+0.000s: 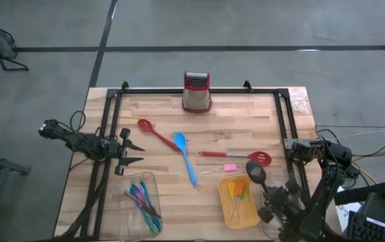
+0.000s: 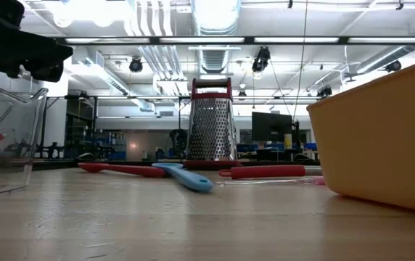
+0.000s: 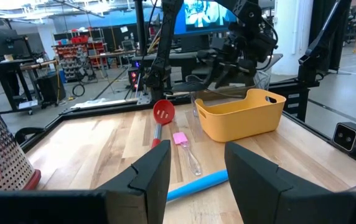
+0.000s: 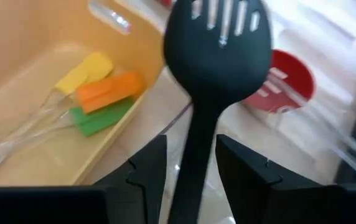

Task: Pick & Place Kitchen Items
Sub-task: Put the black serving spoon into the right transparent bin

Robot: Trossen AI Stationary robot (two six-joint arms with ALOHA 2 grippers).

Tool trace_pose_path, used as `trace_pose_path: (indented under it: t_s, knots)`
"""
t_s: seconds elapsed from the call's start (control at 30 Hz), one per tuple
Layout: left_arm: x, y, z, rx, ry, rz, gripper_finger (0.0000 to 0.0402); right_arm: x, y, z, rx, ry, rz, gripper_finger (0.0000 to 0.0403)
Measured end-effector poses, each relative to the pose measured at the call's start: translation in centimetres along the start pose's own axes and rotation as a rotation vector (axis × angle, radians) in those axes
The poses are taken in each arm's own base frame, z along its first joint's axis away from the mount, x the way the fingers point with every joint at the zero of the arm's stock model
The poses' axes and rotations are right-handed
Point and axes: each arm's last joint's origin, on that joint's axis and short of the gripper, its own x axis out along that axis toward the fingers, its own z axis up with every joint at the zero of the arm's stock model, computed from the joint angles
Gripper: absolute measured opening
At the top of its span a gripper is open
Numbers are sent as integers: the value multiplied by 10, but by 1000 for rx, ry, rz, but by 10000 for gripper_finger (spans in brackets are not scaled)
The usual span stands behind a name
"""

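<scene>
A black slotted spoon (image 4: 218,56) is beside the orange tray (image 1: 223,202) at the near right, its head (image 1: 256,172) next to the tray's far corner. My right gripper (image 4: 190,146) slants down at it, open. Its fingers (image 4: 147,168) stand on either side of the spoon's handle (image 4: 193,163), with a slim gap on each side. What the spoon rests on is hidden. A red spoon (image 1: 153,132), a blue spoon (image 1: 184,156), a red slotted spoon (image 1: 236,156) and a pink-tipped brush (image 1: 227,168) lie flat mid-table. My left gripper (image 1: 133,152) waits open and level at the left.
The orange tray holds yellow, orange and green-tipped brushes (image 4: 100,93). A clear tray (image 1: 142,202) at the near left holds several thin coloured sticks. A metal grater with a red top (image 1: 196,92) stands at the far edge. A black frame (image 1: 283,114) borders the table.
</scene>
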Motion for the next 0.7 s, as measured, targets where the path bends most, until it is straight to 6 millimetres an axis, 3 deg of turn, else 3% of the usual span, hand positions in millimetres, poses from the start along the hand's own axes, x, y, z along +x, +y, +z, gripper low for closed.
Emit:
trace_pose_path:
  t_s: [0.2, 0.53, 0.7]
  knots:
    - [0, 0, 0, 0, 0, 0, 159, 3, 6, -7, -37, 38, 58, 129]
    - [0, 0, 0, 0, 0, 0, 158, 8, 1, -9, -59, 65, 6, 146]
    - [0, 0, 0, 0, 0, 0, 159, 11, 0, -9, -43, 84, -18, 133]
